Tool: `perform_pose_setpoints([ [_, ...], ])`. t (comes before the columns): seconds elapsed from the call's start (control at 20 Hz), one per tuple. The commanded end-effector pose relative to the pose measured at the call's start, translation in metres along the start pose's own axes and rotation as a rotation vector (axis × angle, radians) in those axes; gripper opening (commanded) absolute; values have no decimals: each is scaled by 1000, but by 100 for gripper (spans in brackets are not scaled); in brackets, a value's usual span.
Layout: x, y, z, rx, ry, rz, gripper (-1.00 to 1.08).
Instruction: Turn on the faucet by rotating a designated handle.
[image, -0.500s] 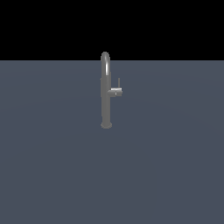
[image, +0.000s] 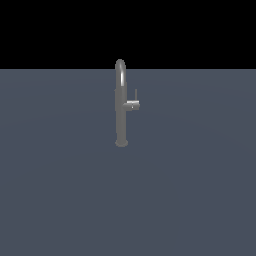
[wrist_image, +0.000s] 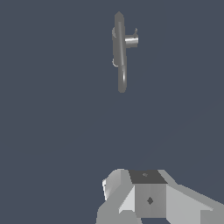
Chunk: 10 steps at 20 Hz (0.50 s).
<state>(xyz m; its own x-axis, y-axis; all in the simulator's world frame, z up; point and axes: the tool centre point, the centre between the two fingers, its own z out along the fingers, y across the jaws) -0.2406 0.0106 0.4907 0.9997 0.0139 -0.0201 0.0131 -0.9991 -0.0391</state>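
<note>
The faucet (image: 121, 107) is a tall slim grey column with a round base and an arched spout, standing upright on the flat grey-blue floor (image: 60, 190). The handle (image: 132, 105) is a short stub on the column's side toward the exterior view's right, with a thin rod lever pointing up. In the wrist view the faucet (wrist_image: 119, 48) shows from above at a distance, with the handle (wrist_image: 131, 40) sticking out sideways. My gripper (wrist_image: 146, 186) shows only partly at the wrist picture's edge, far from the faucet and touching nothing. The exterior view does not show it.
The floor (wrist_image: 52, 131) is a plain grey-blue surface all around the faucet. A black background (image: 128, 30) fills the space above the floor's far edge.
</note>
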Motion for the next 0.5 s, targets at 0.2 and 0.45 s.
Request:
perform_pose_setpoints([
  [0.2,18,-2,1,44,-47,46,-100],
  [0.45,41,-4,4,98,-105,103,-100],
])
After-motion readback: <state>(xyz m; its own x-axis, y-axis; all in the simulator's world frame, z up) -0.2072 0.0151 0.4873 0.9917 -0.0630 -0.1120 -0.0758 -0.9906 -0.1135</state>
